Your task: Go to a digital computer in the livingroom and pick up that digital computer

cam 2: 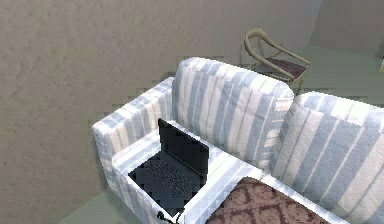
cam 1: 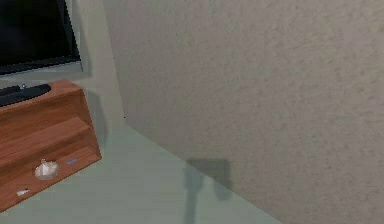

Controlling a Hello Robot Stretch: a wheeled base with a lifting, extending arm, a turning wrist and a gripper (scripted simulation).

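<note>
An open black laptop computer (cam 2: 180,160) sits on the left seat of a blue-and-white striped fabric sofa (cam 2: 235,100), beside its armrest. I cannot tell the state of the gripper's fingers

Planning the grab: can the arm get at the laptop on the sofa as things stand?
Probably yes: the laptop lies open on the sofa, keyboard side nearest, nothing lying on it.

End effector (cam 2: 167,214), indistinct, pokes up at the bottom edge.
</note>
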